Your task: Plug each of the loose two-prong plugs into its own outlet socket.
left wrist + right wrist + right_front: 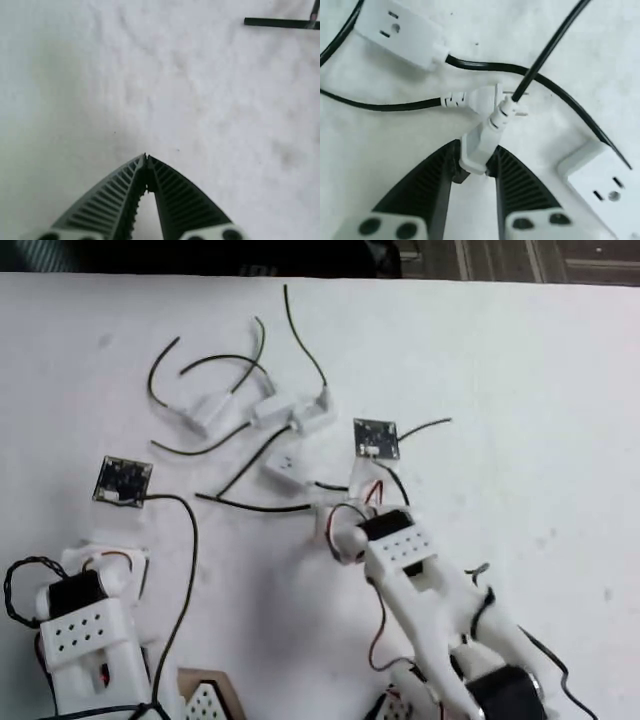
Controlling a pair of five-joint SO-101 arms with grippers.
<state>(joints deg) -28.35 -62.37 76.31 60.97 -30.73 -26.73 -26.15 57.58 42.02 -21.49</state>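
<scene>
High view: the right arm (440, 620) reaches from the near edge to the middle of the table (540, 360). Its right gripper (338, 528) sits among black cords there, just short of a white outlet socket (283, 466). The left arm (85, 625) stands at the near left corner, near a small dark board (123, 480). A second board (376, 438) lies just past the right gripper.

Left wrist view: the left gripper (146, 161) is closed tip to tip, with nothing between the fingers, over bare table. A black cord (280, 22) lies farther off.

Right wrist view: the right gripper (476, 152) is open only as wide as the body of a white two-prong plug (479, 140), which it pinches by both sides. The plug's long axis slants out from the fingers to the right. Its strain relief and cord lead away from the gripper, and its prongs are hidden. Just beyond it lies a second plug (480, 97), flat and crosswise to the held one, with the held plug's cord passing over its prongs. One socket (400, 32) lies beyond the plugs, and another socket (602, 180) lies beside the gripper, both with slots facing up.
</scene>
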